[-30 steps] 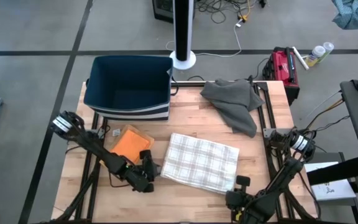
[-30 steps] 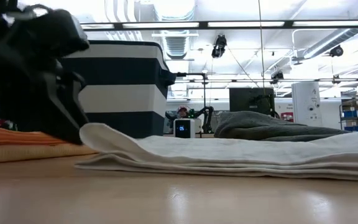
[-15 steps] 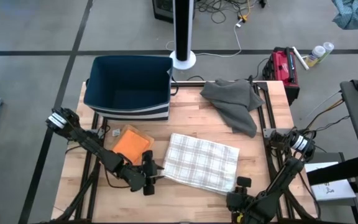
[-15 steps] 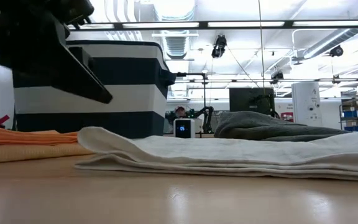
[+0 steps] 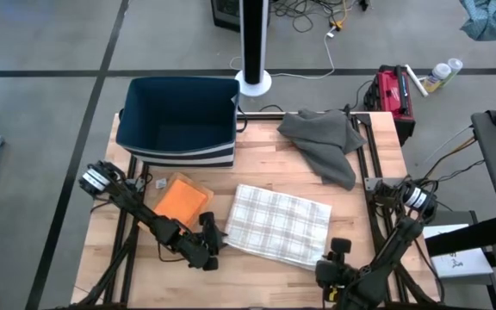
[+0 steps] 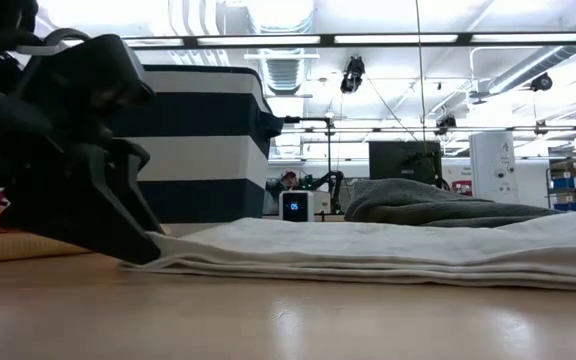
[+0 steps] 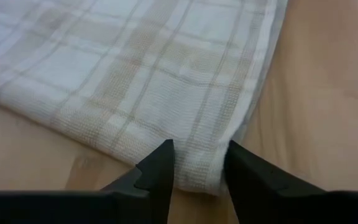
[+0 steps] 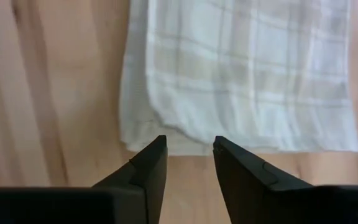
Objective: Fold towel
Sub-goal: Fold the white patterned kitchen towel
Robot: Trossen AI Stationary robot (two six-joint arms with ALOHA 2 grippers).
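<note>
The white checked towel (image 5: 278, 226) lies flat on the wooden table (image 5: 257, 284), folded over itself in layers (image 6: 388, 245). My left gripper (image 5: 218, 242) is down at the towel's near left corner, open, with that corner between its fingers (image 7: 197, 171). My right gripper (image 5: 338, 251) hangs open above the table just off the towel's near right corner. Its wrist view shows the towel (image 8: 241, 81) beyond the fingertips (image 8: 188, 146) and nothing between them. My left gripper straddles the towel's near left corner (image 7: 199, 163), one finger (image 7: 159, 163) on each side of it. The fingers slant down from the table's left, their tips low at the table (image 6: 143, 250). The corner lies on the table and fills the gap; whether it is pinched I cannot tell.
A dark blue bin (image 5: 179, 120) with a striped wall (image 6: 208, 140) stands at the far left. A folded orange cloth (image 5: 182, 200) lies just left of the towel. A crumpled grey cloth (image 5: 325, 142) lies at the far right.
My left gripper came down onto the towel's near left corner. That corner stood up rounded in the low view before; now the gripper covers it.
</note>
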